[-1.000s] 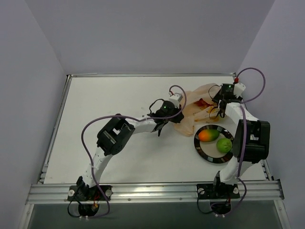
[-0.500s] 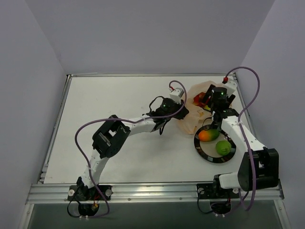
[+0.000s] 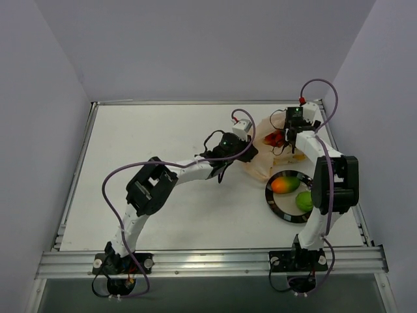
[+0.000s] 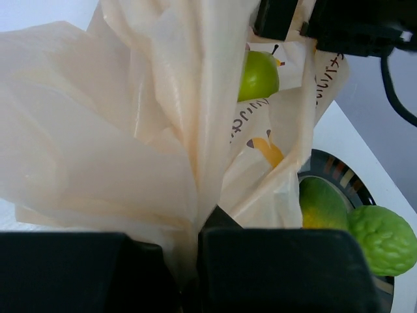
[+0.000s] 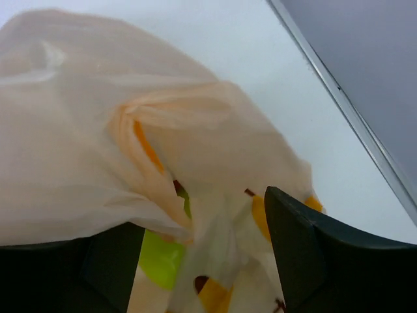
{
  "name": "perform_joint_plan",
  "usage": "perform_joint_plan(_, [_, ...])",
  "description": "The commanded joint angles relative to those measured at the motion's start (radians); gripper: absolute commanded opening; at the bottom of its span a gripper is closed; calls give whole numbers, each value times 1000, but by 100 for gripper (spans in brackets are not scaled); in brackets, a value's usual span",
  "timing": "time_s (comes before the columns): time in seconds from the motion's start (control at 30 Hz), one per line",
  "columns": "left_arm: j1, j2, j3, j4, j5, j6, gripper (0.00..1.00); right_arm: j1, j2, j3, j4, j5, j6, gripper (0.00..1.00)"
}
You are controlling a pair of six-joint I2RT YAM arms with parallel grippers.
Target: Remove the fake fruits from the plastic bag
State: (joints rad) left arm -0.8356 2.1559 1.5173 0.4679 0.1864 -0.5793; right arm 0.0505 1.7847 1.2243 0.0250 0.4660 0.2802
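The pale peach plastic bag (image 3: 260, 155) lies bunched at the back right of the table. My left gripper (image 3: 242, 147) is shut on a fold of the plastic bag (image 4: 150, 130). My right gripper (image 3: 287, 139) stands open at the bag's far side, its jaws either side of crumpled film (image 5: 130, 130). A green fruit (image 5: 159, 257) shows through the film between them. The left wrist view shows that green fruit (image 4: 258, 74) inside the bag. Red berries (image 3: 272, 138) sit at the bag's mouth. A mango (image 3: 282, 185) and a bumpy green fruit (image 3: 304, 200) lie on the plate.
The black-rimmed round plate (image 3: 269, 197) stands just in front of the bag, near the right arm's base. The table's right rail (image 3: 339, 163) runs close beside the right gripper. The white table (image 3: 150, 137) stretches to the left.
The right arm has shifted a little at the bag's far side, and its jaws have widened. The left gripper keeps its hold on the bag, which has shifted slightly.
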Motion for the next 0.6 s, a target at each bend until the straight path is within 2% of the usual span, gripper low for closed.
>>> perform_joint_plan(0.0, [10, -62, 60, 23, 4, 22, 2, -18, 92, 93, 12, 112, -24, 63])
perform_joint_plan(0.07, [12, -62, 58, 26, -4, 24, 2, -15, 120, 122, 50, 45, -33, 40])
perform_joint_plan(0.1, [12, -62, 60, 25, -7, 30, 2, 0, 122, 122, 76, -2, -53, 20])
perform_joint_plan(0.2, [18, -59, 78, 14, -21, 48, 2, 43, 72, 118, 147, -114, -72, 0])
perform_joint_plan(0.23, [21, -56, 86, 11, -22, 49, 2, 63, 47, 110, 179, -175, -70, 0])
perform_joint_plan(0.3, [35, -54, 109, 2, -22, 58, 2, 65, -51, 69, 205, -200, -43, 0])
perform_joint_plan(0.4, [50, -47, 139, -18, -22, 70, 2, 17, -180, -15, 256, -263, 23, 0])
perform_joint_plan(0.47, [55, -41, 144, -18, -21, 70, 2, -66, -209, -58, 271, -288, 80, 0])
perform_joint_plan(0.57, [56, -22, 150, -20, -19, 64, 2, -199, -160, -118, 273, -340, 131, 0])
